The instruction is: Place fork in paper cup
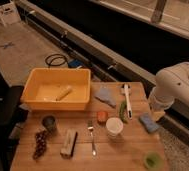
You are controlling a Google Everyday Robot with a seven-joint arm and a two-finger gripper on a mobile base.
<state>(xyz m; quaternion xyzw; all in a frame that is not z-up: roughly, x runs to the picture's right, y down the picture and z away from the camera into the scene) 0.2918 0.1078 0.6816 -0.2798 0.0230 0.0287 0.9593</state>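
The silver fork [92, 139] lies flat on the wooden table [128, 156], its length running toward the front edge. Just right of it the white paper cup [114, 127] stands upright and looks empty. My gripper [157, 114] hangs at the end of the white arm [178, 90] by the table's right edge, above a blue sponge [148, 122]. It is open and holds nothing, well to the right of both the cup and the fork.
A yellow tub [58, 89] holding a pale stick fills the back left. Also on the table are a dark grey cup [49, 122], grapes [39, 144], a tan bar [68, 142], a blue cloth [106, 96], a white-handled utensil [127, 99], a small orange thing [102, 116] and a green cup [152, 160].
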